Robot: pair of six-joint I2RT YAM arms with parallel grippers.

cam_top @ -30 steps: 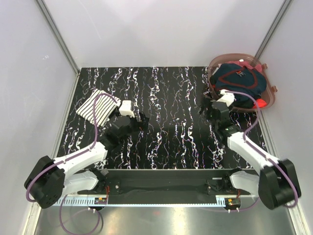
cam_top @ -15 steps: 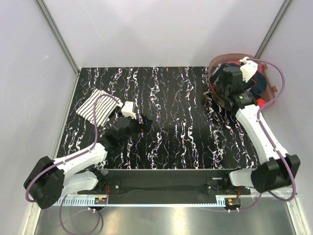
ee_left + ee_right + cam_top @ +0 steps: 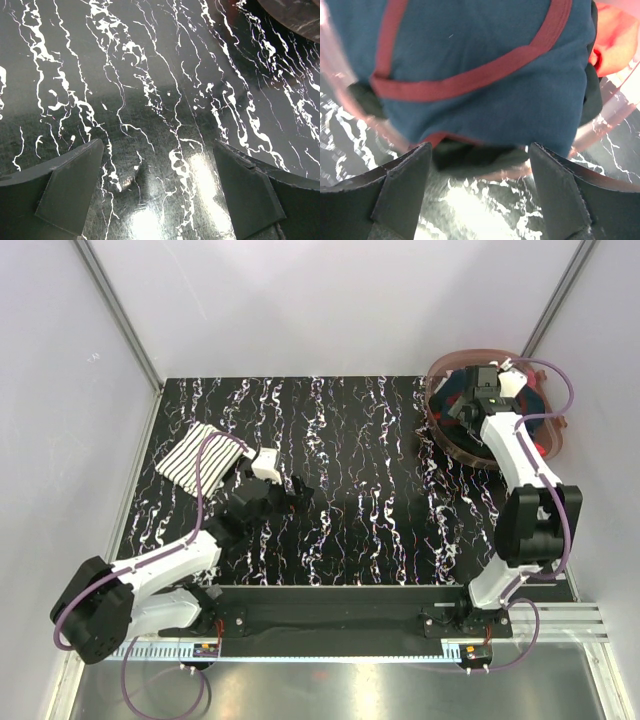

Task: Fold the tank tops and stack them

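The black table with white marble veining (image 3: 360, 470) fills the middle of the top view. At its upper right corner sits a translucent pink plastic basket (image 3: 553, 440). Heaped inside it is the dark navy tank top (image 3: 470, 65), bunched rather than laid flat, so no long axis can be made out. In the right wrist view its dark red trim shows as one band slanting from left of centre up to the upper right and another running down the upper left, and the cloth bulges over the basket's rim. The white tank top with thin navy stripes (image 3: 195, 455) lies at the left middle of the top view as a folded, roughly square packet turned cornerwise, with a purple cable passing above it. The right gripper (image 3: 472, 405) hangs over the basket with its jaws still mostly open but closing and the cloth between them. Whether it touches the cloth cannot be told. The left gripper (image 3: 297, 490) is just right of the striped top and apart from it, over bare table. Its fingers (image 3: 65, 185) are wide apart and empty.
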